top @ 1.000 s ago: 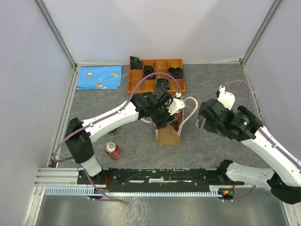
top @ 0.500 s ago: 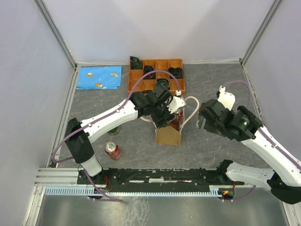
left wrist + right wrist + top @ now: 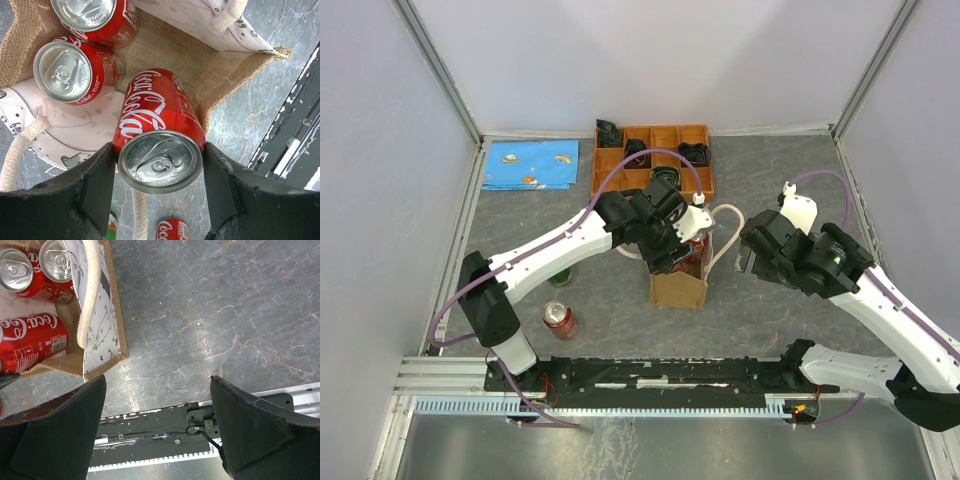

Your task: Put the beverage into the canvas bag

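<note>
The beverage (image 3: pixel 160 135) is a red cola can, and I hold it in my left gripper (image 3: pixel 160 170). My two black fingers (image 3: pixel 95 185) press on its sides near the silver top, one on each side. They are about half way open, just as wide as the can. The can is tilted. Its bottom end is down inside the mouth of the canvas bag (image 3: pixel 225 90), and its top end sticks up between my fingers.

Close to the near edge of the table (image 3: pixel 790 170), on the left side, a loose red can (image 3: pixel 559 319) stands by itself beside my left arm's base. A bit farther in, a green thing (image 3: pixel 560 277) peeks out from under my left arm. I cannot tell what it is.

The bag stands about in the middle of the table, a little nearer the near edge. It is brown outside and has pale cloth with small drawings inside. Two more red cans (image 3: pixel 75 70) stand up in it already, side by side. One thick cream rope handle (image 3: pixel 725 235) loops out toward the right.

My right gripper (image 3: pixel 157 385) hangs just to the right of the bag. Its fingers are spread very wide and they hold nothing. Bare gray table and the black rail at the near edge show between them.

At the far edge sits an orange tray (image 3: pixel 603 180) with many small boxes, and some black things lie in a few of them. A blue cloth (image 3: pixel 530 165) with little pictures lies flat in the far left corner.
</note>
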Motion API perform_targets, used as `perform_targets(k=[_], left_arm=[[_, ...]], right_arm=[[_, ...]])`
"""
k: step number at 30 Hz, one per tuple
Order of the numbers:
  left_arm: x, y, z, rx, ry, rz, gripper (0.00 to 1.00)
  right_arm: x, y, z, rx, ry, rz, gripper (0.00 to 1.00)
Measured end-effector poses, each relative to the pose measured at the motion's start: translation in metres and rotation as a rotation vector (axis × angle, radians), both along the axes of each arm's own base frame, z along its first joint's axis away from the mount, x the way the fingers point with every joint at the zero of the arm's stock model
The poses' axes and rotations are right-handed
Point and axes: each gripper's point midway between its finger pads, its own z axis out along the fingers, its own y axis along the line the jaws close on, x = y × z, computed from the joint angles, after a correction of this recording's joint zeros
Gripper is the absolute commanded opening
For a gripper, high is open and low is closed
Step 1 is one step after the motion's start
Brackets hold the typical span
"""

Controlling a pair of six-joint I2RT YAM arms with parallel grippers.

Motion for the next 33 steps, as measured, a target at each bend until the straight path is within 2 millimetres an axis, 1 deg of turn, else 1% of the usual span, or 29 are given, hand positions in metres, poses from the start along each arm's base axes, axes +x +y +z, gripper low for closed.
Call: perform_targets(k=[8, 11, 15, 19, 21, 26, 33], left_arm=[[0.0, -0.003, -0.001, 0.004, 0.013, -0.004, 0.03], [0.006, -0.011, 0.0, -0.001, 0.011, -0.005, 0.03], [0.016, -0.028, 0.008, -0.027, 0.002, -0.008, 0.03], [0.02, -0.04, 0.01, -0.048, 0.01, -0.015, 0.03], [0.02, -0.042, 0.007, -0.048, 0.024, -0.016, 0.03], [0.016, -0.043, -0.012, -0.008, 0.077, -0.011, 0.03], [0.017, -0.045, -0.032, 0.032, 0.109, -0.006, 0.03]], right_arm=[[-0.001, -0.001, 0.001, 0.003, -0.003, 0.0, 0.92], [-0.001, -0.001, 0.001, 0.003, -0.003, 0.0, 0.92], [-0.001, -0.001, 0.001, 0.004, -0.003, 0.0, 0.92], [-0.001, -0.001, 0.001, 0.001, -0.002, 0.0, 0.92], [-0.001, -0.002, 0.001, 0.002, -0.002, -0.001, 0.92], [-0.003, -0.003, 0.001, -0.003, 0.001, -0.001, 0.92], [-0.003, -0.003, 0.0, -0.004, 0.003, -0.001, 0.92]])
